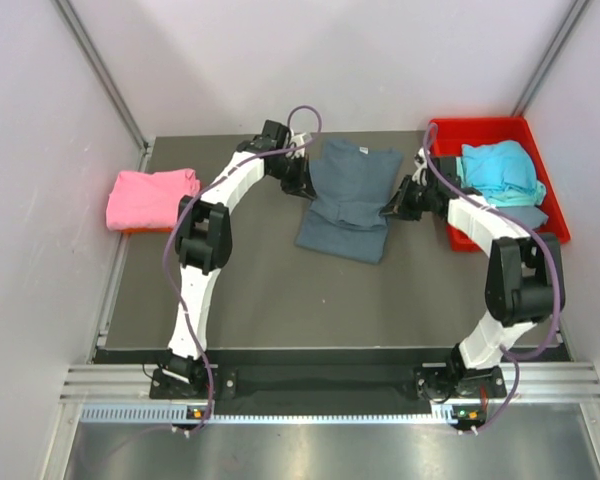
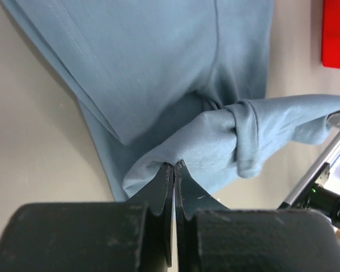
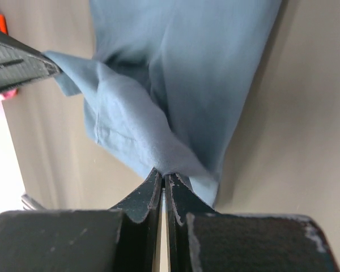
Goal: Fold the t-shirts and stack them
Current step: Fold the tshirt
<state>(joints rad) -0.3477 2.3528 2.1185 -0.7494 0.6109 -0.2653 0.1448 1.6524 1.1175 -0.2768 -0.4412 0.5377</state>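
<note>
Grey shirt (image 1: 348,200): on the desk (image 1: 270,290), toward the back, partly folded.
Left claw (image 2: 174,165): clamped tight on its left edge.
Right claw (image 3: 161,173): clamped tight on its right edge.
Pink shirt (image 1: 150,198): folded, at the left edge.
Turquoise shirt (image 1: 500,172): in red bin (image 1: 480,125).

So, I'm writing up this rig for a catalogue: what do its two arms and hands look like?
The left arm and right arm match: white shells between chunky black joints, a thin purple cable looping loosely along each. The left hand and right hand each end in two flat black fingers, tapered and scuffed.
</note>
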